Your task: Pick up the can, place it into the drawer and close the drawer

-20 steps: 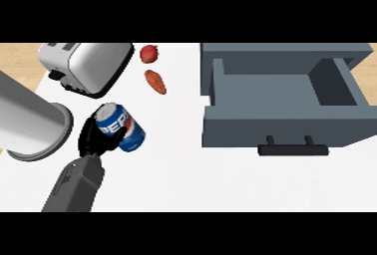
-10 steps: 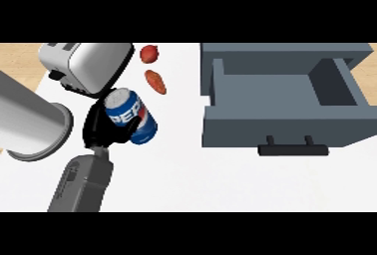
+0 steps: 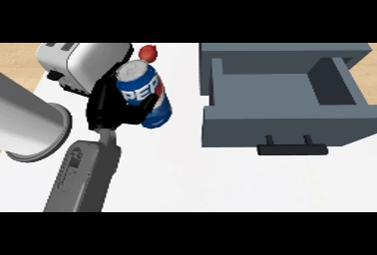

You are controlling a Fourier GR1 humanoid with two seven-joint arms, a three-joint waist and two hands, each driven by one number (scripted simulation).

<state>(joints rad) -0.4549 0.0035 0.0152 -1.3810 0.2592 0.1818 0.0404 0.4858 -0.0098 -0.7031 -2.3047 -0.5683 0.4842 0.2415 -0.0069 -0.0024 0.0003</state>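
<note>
Blue can tilted, held above the white bench, left of the open grey drawer. Left hand has its fingers curled round the can's side. Toaster behind the hand, red item beside it, grey cylinder at far left.

Can in my grasp, drawer standing open

My left robot hand curls round the blue can, silver top showing, tilted, left of the grey drawer, which is pulled out, its dark handle toward me.
</note>
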